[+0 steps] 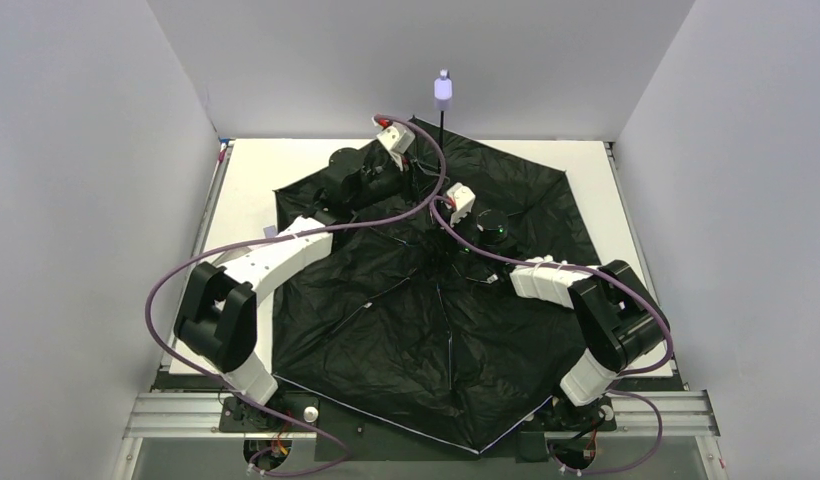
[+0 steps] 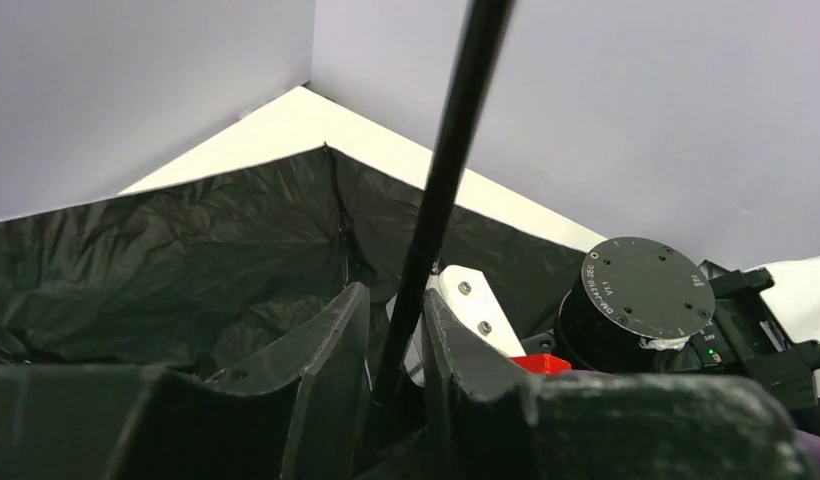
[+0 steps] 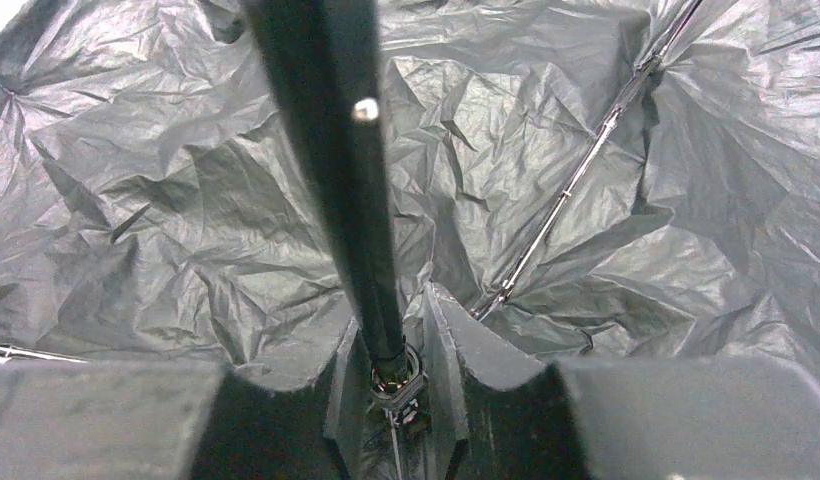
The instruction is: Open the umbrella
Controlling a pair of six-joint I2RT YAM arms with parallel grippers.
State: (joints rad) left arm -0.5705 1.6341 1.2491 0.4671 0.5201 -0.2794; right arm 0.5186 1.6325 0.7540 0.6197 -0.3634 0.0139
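umbrella point(image 1: 426, 330) | open, lining up (black) | shaft point(image 1: 441, 125) upright, lavender handle point(image 1: 443, 90)

Soft, even light; umbrella shaft point(image 3: 338, 180) blurred near wrist cameras.

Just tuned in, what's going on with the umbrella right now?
The umbrella is open and lies canopy-down on the table, black lining facing up. Its shaft stands upright with the lavender handle on top. Both arms reach in to the shaft. The right gripper is closed on it low down, near where the ribs meet. The left gripper straddles the shaft, but I can't tell whether it is actually gripping.
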